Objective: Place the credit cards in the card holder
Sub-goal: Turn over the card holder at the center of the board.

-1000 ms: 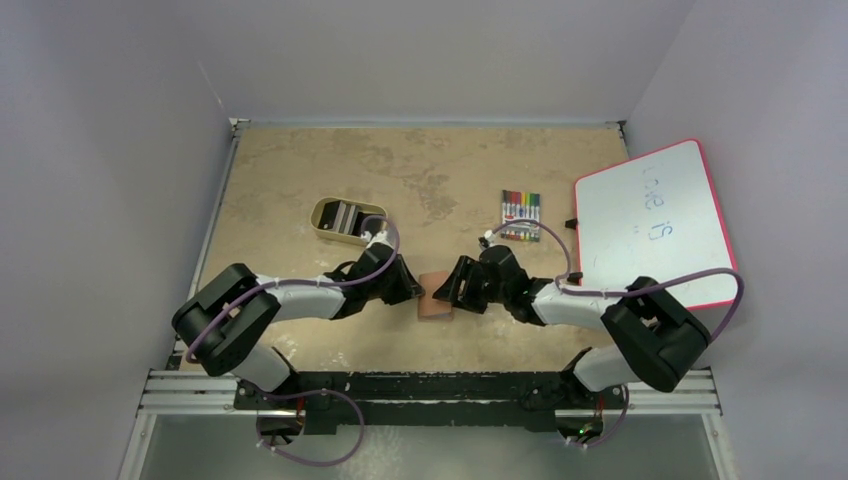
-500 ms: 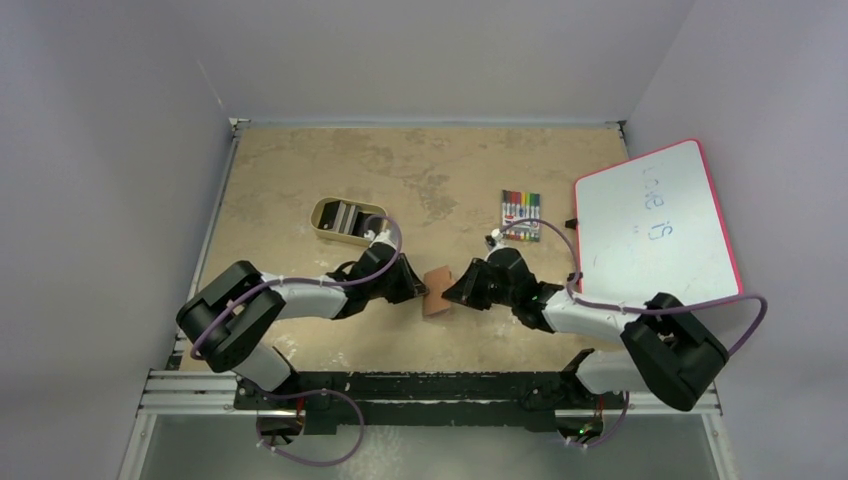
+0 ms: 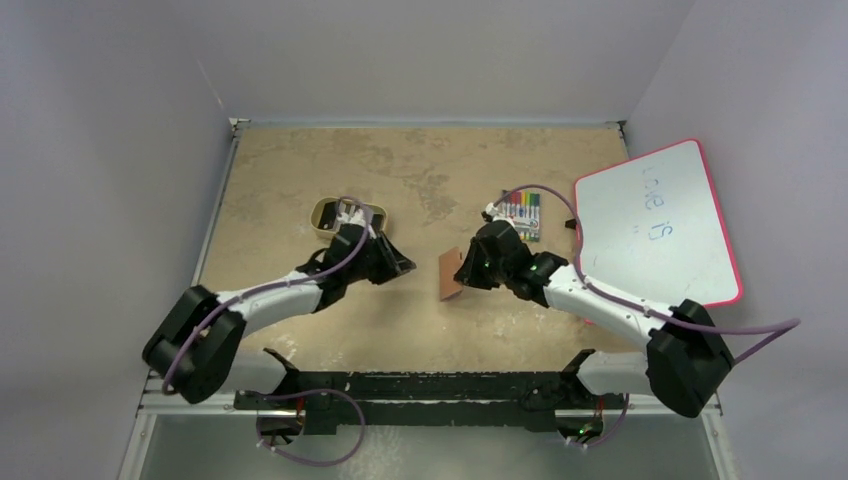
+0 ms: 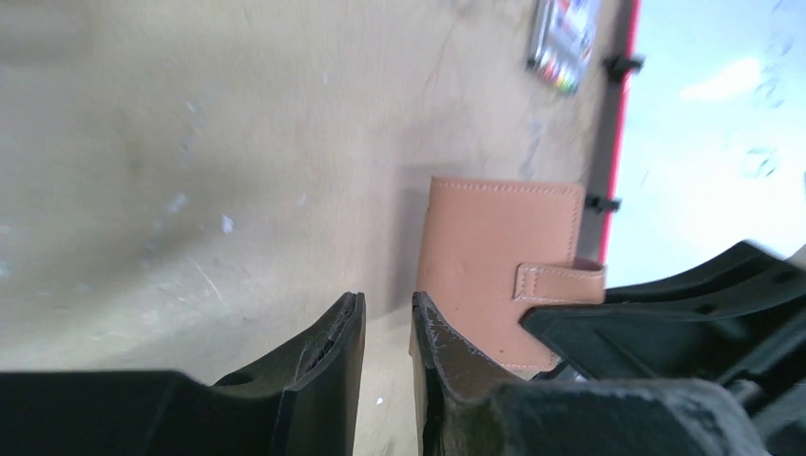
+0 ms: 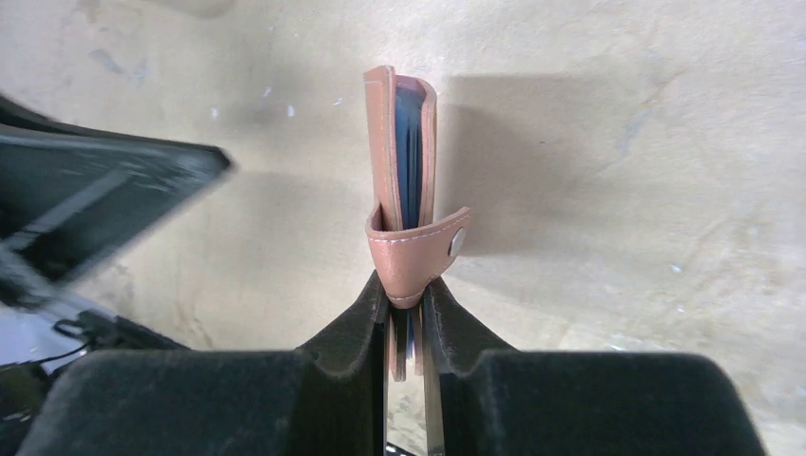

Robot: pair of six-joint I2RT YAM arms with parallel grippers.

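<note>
The card holder (image 5: pixel 403 180) is gripped by the right gripper (image 5: pixel 404 328) at its strap end, with the jaws closed on both leather flaps. It is held edge-up above the table (image 3: pixel 300 170), near the middle and clear of the surface. The flaps are slightly parted, so the blue-grey lining is exposed (the snap strap is wrapped round the near edge, just beyond the fingertips).

The left gripper (image 4: pixel 385 366) is positioned just left of the card holder and apart from it. Its jaws are separated by a narrow gap, and nothing is held between them.

The credit cards (image 3: pixel 352 212) are located in the tan tray (image 3: pixel 318 213) at the far left, partly hidden by the left arm. A pack of markers (image 3: pixel 522 212) and a whiteboard (image 3: pixel 655 225) are located to the far right.
</note>
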